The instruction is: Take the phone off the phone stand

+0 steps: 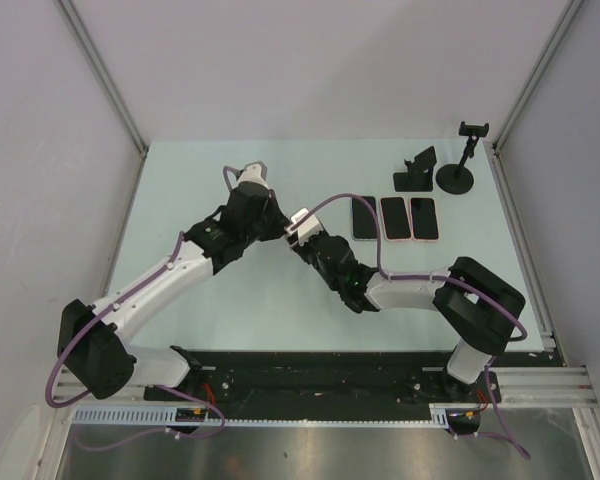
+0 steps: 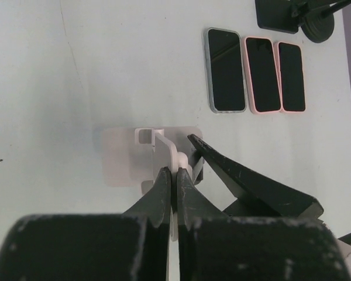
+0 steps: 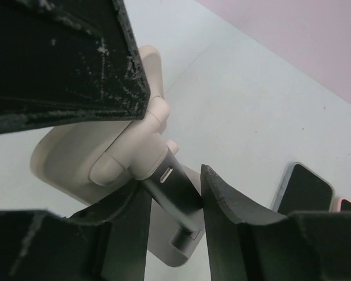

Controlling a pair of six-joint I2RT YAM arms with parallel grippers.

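White phone stand (image 2: pixel 128 158) first: hold it up off the table (image 2: pixel 47 88) with the left hand (image 2: pixel 175 172), clenched on its upright. Settle the right hand (image 3: pixel 174 182) squarely astride the dark joint part of the phone stand; cannot tell whether pinched yet. Lift along the slope.

Mid-workspace: white phone stand (image 2: pixel 128 158), flat rounded base off the table, hinged arm raised from it with a dark joint part. To its right, well apart: grey-cased phone (image 2: pixel 226 69), middle pink-cased phone (image 2: pixel 262 74), right pink-cased phone (image 2: pixel 292 76), lying flat side by side, dark screens up.
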